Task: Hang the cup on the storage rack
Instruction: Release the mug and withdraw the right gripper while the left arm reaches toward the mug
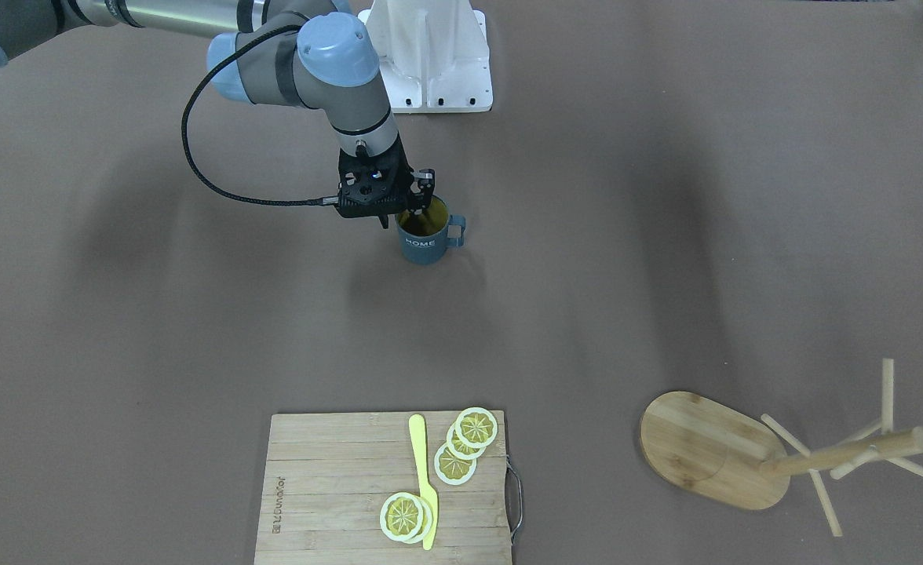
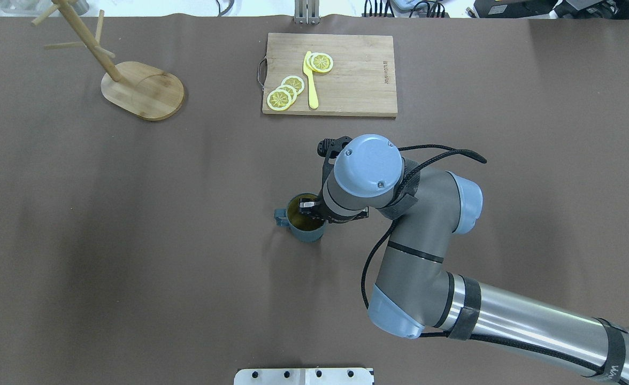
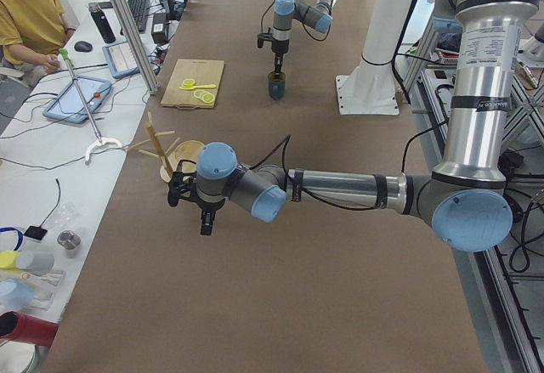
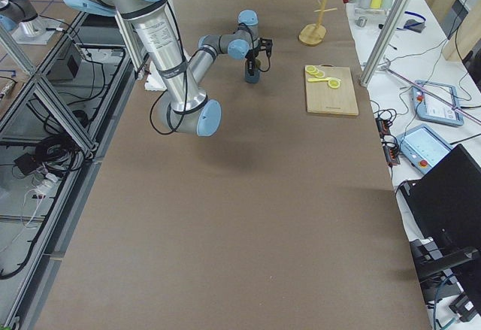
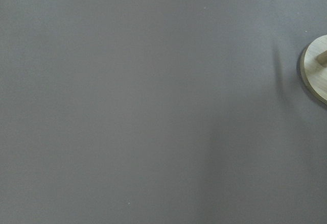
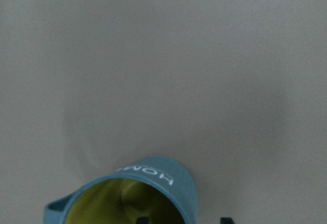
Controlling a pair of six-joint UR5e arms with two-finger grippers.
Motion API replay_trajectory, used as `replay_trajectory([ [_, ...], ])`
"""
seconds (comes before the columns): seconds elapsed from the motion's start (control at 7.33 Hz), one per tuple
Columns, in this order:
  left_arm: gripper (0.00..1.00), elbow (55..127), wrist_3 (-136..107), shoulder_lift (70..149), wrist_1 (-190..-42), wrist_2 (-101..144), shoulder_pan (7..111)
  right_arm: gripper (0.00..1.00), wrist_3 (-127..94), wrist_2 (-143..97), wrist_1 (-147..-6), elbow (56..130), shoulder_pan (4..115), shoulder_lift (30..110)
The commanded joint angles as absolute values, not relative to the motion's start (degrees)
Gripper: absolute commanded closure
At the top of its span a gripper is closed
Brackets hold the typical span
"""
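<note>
The cup (image 1: 428,242) stands upright on the table directly beneath the right gripper (image 1: 406,210). The jaws are apart and straddle the cup's rim. In the right wrist view one fingertip (image 6: 145,219) is inside the yellow-olive bowl and the other is outside the wall, with a gap on both sides, so the wall does not look pinched yet. The loop handle (image 1: 457,230) sticks out on the side of the cup away from the straddled wall.

The cup looks like a rigid, glazed mug. It probably has some weight, would chip if knocked, and is smooth enough to slip. Taking it by the wall opposite the handle seems the sensible hold, since that leaves the loop free for a peg. A one-sided pinch may let the cup tip, so the squeeze needs to be firm and deep.

The storage rack (image 2: 143,90) stands well apart from the right gripper. It is near the left gripper (image 3: 202,211), and whether that gripper's jaws are apart or together cannot be told.
</note>
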State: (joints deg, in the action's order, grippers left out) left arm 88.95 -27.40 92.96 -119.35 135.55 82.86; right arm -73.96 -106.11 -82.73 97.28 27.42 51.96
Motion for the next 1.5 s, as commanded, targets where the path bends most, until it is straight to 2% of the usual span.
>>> replay_trajectory([
  [0.0, 0.03, 89.56, -28.30, 93.25, -129.39, 135.53, 79.91, 0.00, -72.34, -110.01, -83.14, 100.71, 32.23, 52.82],
  [0.55, 0.03, 89.39, -28.21, 93.69, -152.88, 135.09, 70.86, 0.00, -66.89, -116.27, -83.06, 105.37, 43.31, 61.67],
  [0.68, 0.02, 89.47, -27.95, 94.30, -154.76, 134.91, 68.75, 0.00, -66.88, -117.85, -83.06, 106.08, 45.59, 64.05],
  [0.95, 0.02, 89.47, -27.51, 100.43, -154.95, 134.91, 65.24, 0.00, -62.01, -119.44, -83.14, 105.91, 50.08, 68.27],
  [1.36, 0.03, 87.99, -27.33, 107.64, -158.64, 134.91, 53.04, 0.00, -48.48, -125.04, -82.88, 105.56, 60.51, 78.27],
])
